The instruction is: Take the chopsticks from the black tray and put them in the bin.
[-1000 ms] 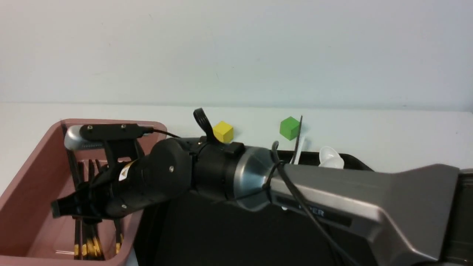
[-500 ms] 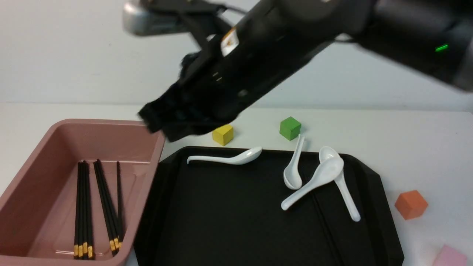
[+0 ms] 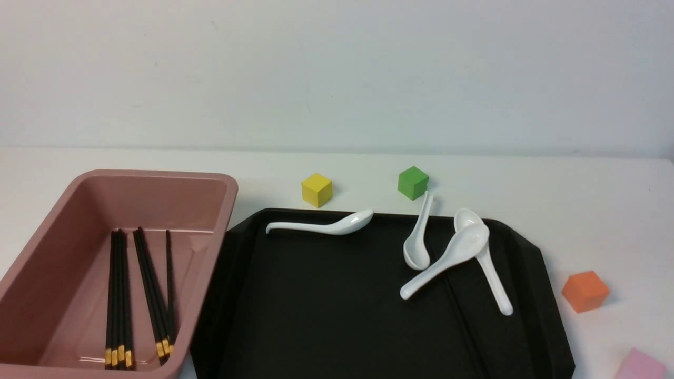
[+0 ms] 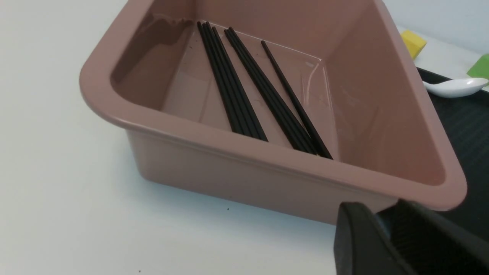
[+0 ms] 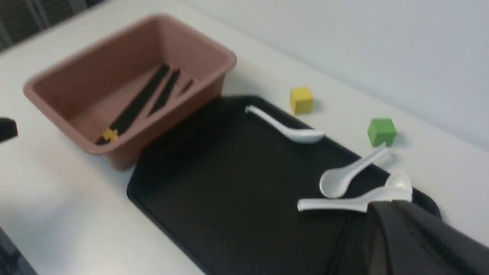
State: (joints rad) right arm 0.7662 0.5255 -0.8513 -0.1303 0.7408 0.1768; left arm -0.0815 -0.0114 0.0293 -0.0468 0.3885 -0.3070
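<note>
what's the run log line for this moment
chopsticks: most in bin, one on tray | tray: four spoons | front view: no arms

Your left arm's black plastic gripper [image 4: 380, 219] shows only as two finger ends at the edge of its wrist view, one smooth, one ribbed, close together; whether they touch is unclear. Your right arm's black gripper [image 5: 395, 221] appears as one blurred dark mass, its jaws indistinguishable.

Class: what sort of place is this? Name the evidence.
Probably a robot test bench, not a kitchen: white table, yellow cube and green cube near a black tray of soup spoons, chopsticks in a pink bin.
</note>
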